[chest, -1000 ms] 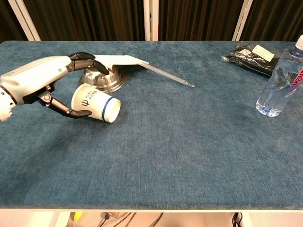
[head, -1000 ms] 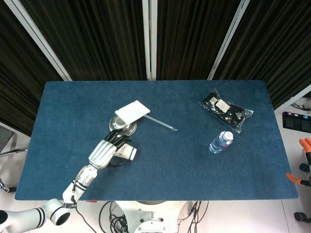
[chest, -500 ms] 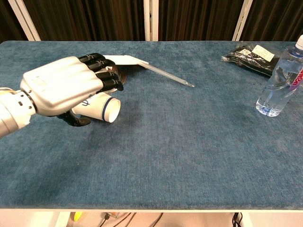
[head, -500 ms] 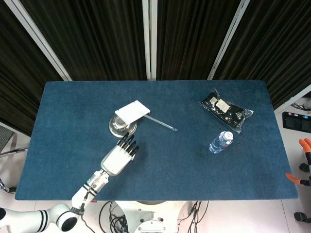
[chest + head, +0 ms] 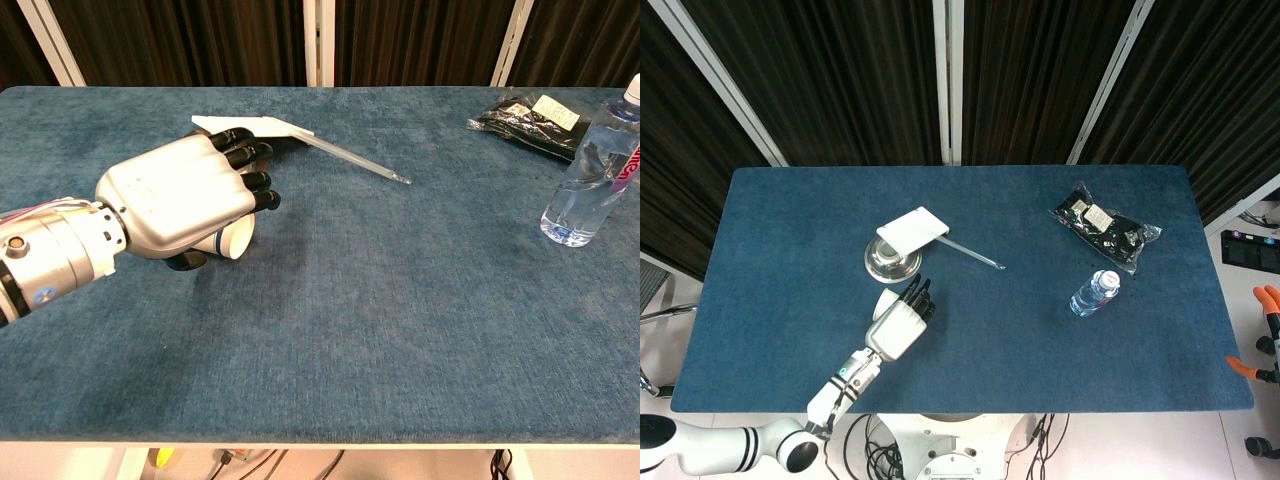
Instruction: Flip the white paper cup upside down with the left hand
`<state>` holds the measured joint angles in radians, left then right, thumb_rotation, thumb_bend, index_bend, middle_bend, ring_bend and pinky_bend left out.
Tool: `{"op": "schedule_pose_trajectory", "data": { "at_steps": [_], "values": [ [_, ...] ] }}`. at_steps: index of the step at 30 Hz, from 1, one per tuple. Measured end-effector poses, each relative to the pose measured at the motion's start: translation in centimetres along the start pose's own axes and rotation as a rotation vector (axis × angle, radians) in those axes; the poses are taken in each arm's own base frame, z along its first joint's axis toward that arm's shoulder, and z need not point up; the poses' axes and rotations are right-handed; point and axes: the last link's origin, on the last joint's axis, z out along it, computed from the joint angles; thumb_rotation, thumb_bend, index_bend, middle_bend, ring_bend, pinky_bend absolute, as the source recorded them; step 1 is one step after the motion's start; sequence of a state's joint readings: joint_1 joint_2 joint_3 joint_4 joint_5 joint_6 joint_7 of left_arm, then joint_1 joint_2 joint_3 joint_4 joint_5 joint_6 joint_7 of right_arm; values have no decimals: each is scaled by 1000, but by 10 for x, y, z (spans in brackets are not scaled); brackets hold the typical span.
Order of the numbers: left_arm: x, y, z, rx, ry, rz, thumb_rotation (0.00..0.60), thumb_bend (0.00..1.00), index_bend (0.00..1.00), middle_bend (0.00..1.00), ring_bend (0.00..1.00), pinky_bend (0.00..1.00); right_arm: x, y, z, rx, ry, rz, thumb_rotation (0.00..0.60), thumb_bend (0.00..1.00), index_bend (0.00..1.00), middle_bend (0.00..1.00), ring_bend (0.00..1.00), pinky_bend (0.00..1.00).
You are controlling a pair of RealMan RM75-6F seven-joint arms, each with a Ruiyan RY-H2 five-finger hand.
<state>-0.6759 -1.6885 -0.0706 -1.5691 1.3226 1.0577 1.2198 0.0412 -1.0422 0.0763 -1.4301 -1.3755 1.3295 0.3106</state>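
A: The white paper cup (image 5: pixel 232 238) lies on its side on the blue table (image 5: pixel 400 300), toward the left, just nearer than the metal bowl (image 5: pixel 890 258). We see only its closed base peeking out, facing right.

B: Right, our left hand (image 5: pixel 185 200) covers the rest. Its back is turned up, the fingers (image 5: pixel 255 180) lie close together and reach over the cup toward the far side. Do we hold it?

A: We think so, the thumb seems tucked under the cup, but the contact itself is hidden, so we cannot tell for sure.

B: Then we judge we are at the grasp-and-turn step: the cup is neither upright nor inverted yet.

A: Next we need a firm grip, a slight lift, and a wrist roll until the mouth faces down, keeping away from the white card (image 5: pixel 255 125) resting on the bowl.

B: The right hand shows only at the far right edge of the head view.
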Motion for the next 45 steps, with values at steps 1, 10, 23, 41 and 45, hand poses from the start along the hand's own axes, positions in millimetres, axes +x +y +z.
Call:
{"op": "schedule_pose_trajectory", "data": {
  "at_steps": [1, 10, 23, 41, 45],
  "values": [
    [0, 0, 1, 1, -5, 1, 600, 202, 251, 226, 0, 55, 0, 0, 0, 0, 0, 0, 600, 61, 0, 0, 0, 0],
    [-3, 1, 3, 1, -49, 4, 600, 203, 298, 266, 0, 57, -1, 2, 0, -5, -11, 10, 600, 61, 0, 0, 0, 0],
    [-3, -2, 8, -6, 28, -16, 600, 230, 459, 417, 77, 106, -1, 3, 0, -3, -37, 27, 600, 63, 0, 0, 0, 0],
    [22, -26, -3, 70, 291, -624, 600, 236, 530, 496, 130, 64, 1, 4, 1, -7, -46, 40, 600, 63, 0, 0, 0, 0],
    [18, -39, -9, 103, 358, -887, 600, 236, 531, 497, 131, 64, 0, 2, 1, -2, -51, 45, 600, 63, 0, 0, 0, 0]
  ]
}}
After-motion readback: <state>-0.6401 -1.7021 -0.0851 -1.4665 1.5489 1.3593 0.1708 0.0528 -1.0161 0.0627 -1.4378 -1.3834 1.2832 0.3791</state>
